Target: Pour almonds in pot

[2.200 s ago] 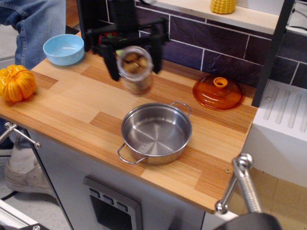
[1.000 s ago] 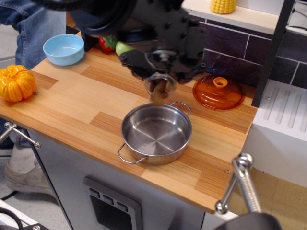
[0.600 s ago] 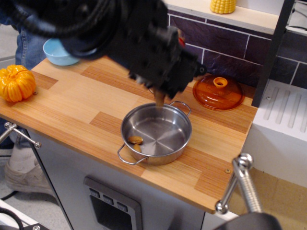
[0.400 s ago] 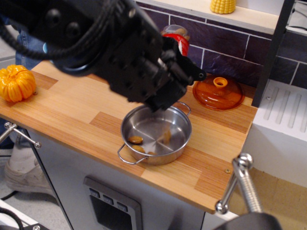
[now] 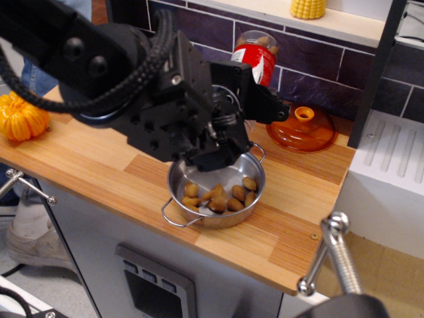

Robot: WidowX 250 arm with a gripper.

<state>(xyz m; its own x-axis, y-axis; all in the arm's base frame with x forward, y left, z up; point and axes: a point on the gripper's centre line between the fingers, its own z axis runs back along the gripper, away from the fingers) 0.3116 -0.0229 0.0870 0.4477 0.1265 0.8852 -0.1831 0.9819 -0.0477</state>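
The steel pot [image 5: 246, 211] stands on the wooden counter [image 5: 298, 199] with several brown almonds [image 5: 219, 197] lying in its bottom. My black gripper [image 5: 242, 86] is above the pot's back rim, shut on the clear jar [image 5: 254, 58] with the red-and-white label. The jar is turned upside down, its base pointing up, and a few almonds still show at that end. The jar's mouth is hidden behind my arm [image 5: 132, 86], which also covers the pot's far left rim.
An orange pumpkin [image 5: 23, 118] sits at the counter's left end. An orange glass lid [image 5: 301, 130] lies behind the pot to the right. A yellow corn cob [image 5: 308, 8] stands on the back shelf. A metal handle [image 5: 331, 255] rises at the front right.
The jar was carried from the left to over the pot and tipped upside down. Almonds fell out; the pot went from empty to holding several.
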